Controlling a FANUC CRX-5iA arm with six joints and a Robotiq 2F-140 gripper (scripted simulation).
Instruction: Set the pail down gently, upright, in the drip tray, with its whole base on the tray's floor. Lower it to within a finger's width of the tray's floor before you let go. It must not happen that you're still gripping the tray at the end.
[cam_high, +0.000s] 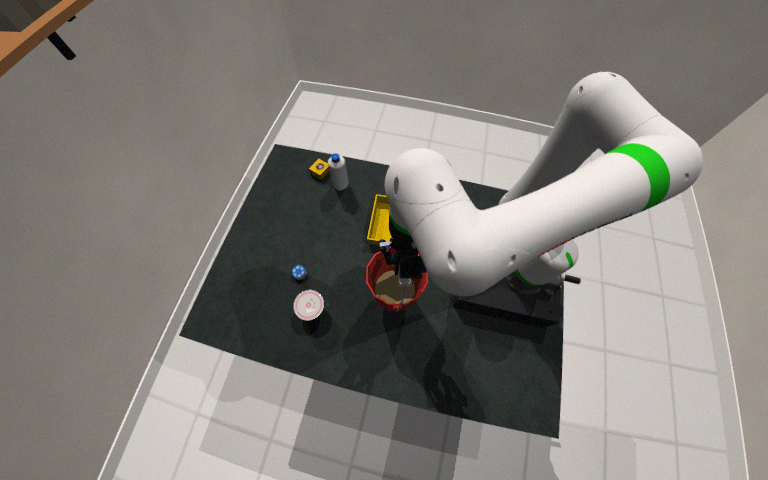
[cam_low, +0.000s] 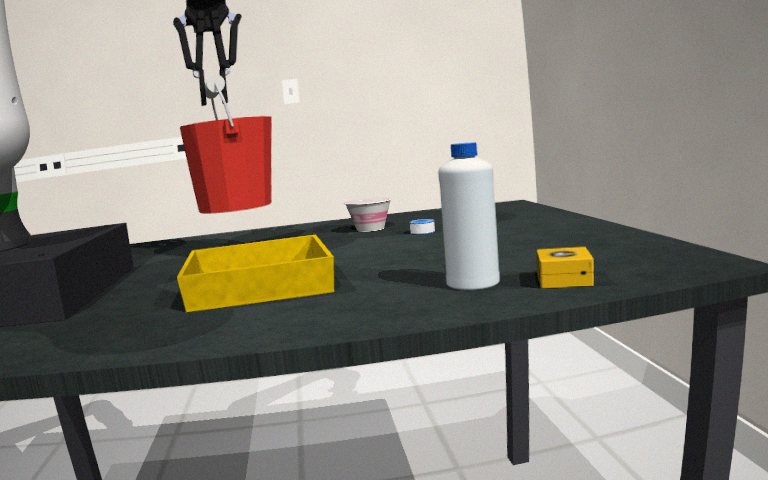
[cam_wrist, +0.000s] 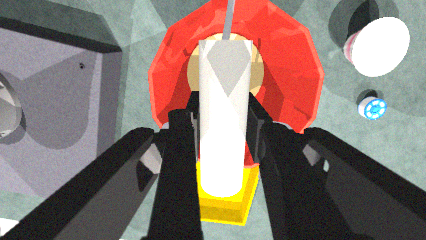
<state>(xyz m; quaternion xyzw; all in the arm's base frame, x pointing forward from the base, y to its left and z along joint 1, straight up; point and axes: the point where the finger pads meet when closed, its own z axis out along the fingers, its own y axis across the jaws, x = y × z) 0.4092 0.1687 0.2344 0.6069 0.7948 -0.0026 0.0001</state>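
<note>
The red pail (cam_low: 227, 164) hangs high above the table, slightly tilted, by its wire bail. My gripper (cam_low: 210, 84) is shut on the white grip of the pail's handle (cam_wrist: 223, 115). The pail also shows from above in the top view (cam_high: 395, 283) and in the wrist view (cam_wrist: 290, 65). The yellow drip tray (cam_low: 256, 271) sits on the dark table below and a little toward the camera from the pail; the pail's base is well above the tray's rim. In the top view the tray (cam_high: 378, 219) is partly hidden by the arm. In the wrist view only one end of the tray (cam_wrist: 225, 202) shows under the handle.
A white bottle with a blue cap (cam_low: 468, 217) and a small yellow box (cam_low: 565, 267) stand right of the tray. A pink-and-white cup (cam_low: 368, 214) and a small blue-and-white cap (cam_low: 421, 226) lie farther back. The robot's dark base block (cam_low: 56, 271) is left of the tray.
</note>
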